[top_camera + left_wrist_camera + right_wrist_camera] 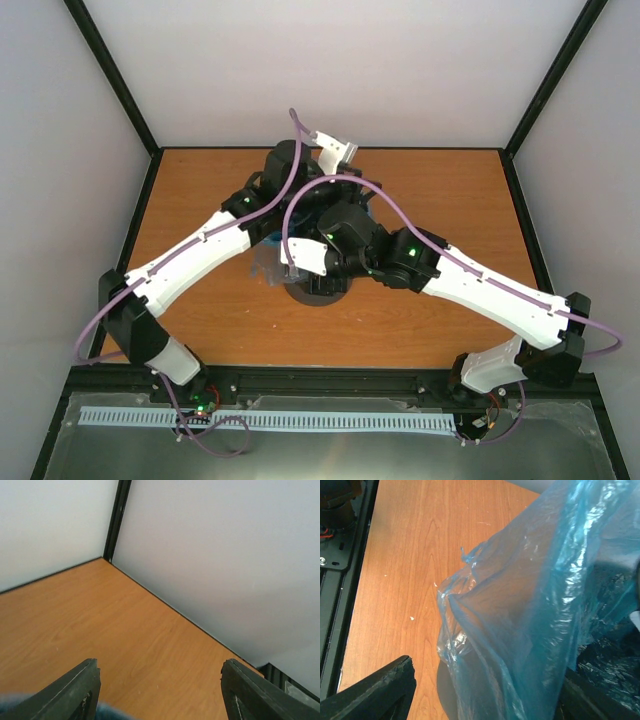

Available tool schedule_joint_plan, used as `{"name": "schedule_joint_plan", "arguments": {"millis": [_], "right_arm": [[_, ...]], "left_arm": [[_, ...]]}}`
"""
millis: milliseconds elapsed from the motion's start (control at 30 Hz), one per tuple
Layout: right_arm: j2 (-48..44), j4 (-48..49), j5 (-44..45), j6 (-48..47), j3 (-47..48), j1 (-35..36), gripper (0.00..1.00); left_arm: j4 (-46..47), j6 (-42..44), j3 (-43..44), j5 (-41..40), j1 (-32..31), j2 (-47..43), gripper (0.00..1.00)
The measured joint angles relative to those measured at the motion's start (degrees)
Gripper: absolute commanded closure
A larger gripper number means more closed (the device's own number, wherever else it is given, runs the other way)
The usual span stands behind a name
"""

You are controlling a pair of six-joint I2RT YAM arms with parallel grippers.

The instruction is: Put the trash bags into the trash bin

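Over the middle of the table (pixel 230 330), we are holding our right gripper (pixel 487 672) wide around the blue trash bag (pixel 520 605) draping the grey trash bin (pixel 316 293), our left gripper (pixel 160 667) gaping, empty.

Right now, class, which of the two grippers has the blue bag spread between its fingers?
The right gripper: the blue bag fills the gap between its open fingers, while the left gripper frames mostly wooden table.
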Motion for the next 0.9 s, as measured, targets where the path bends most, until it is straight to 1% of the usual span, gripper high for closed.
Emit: {"name": "schedule_joint_plan", "arguments": {"millis": [100, 200, 267, 400, 500, 567, 633, 733, 800, 867, 900], "right_arm": [[-0.37, -0.44, 0.63, 0.07, 0.42, -0.04, 0.23], [-1.03, -2.12, -0.66, 0.31, 2.86, -1.49, 0.18], [-2.56, -2.86, -3.21, 0.85, 4.66, -5.03, 0.18], [-8.79, -3.13, -8.70, 1.66, 5.57, -17.49, 0.15], [-14.51, -1.73, -10.97, 3.17, 2.93, -26.60, 0.15], [-17.03, -1.01, -11.56, 4.50, -0.02, -31.23, 0.16], [-18.16, -0.52, -13.38, 6.03, -2.99, -36.61, 0.17], [-16.55, -0.20, -19.21, 7.58, -6.75, -47.45, 0.20], [-14.05, -0.13, -23.21, 7.37, -9.44, -54.12, 0.22], [-12.57, -0.15, -25.57, 6.32, -12.41, -57.44, 0.25], [-12.28, -0.28, -26.53, 5.57, -13.86, -57.96, 0.26]], "left_arm": [[-0.28, 1.44, 4.79, -0.70, 0.83, 2.40, 0.23], [-1.68, 2.51, 8.46, -2.21, 2.91, 1.99, 0.20], [-2.54, 2.91, 9.18, -3.87, 5.44, -0.55, 0.19], [-5.25, 2.91, 6.16, -9.01, 10.49, -10.84, 0.18], [-5.92, 1.46, -0.31, -13.84, 12.33, -20.94, 0.18], [-7.10, -0.68, -6.25, -16.41, 13.68, -27.15, 0.17], [-7.85, -2.89, -12.00, -18.16, 15.58, -31.50, 0.17], [-9.18, -5.92, -20.72, -19.19, 19.56, -35.23, 0.19], [-10.62, -7.28, -25.75, -19.17, 21.84, -35.91, 0.21], [-12.13, -7.98, -28.72, -19.15, 22.73, -36.30, 0.25], [-12.70, -8.37, -30.25, -19.12, 22.99, -36.98, 0.26]]}}
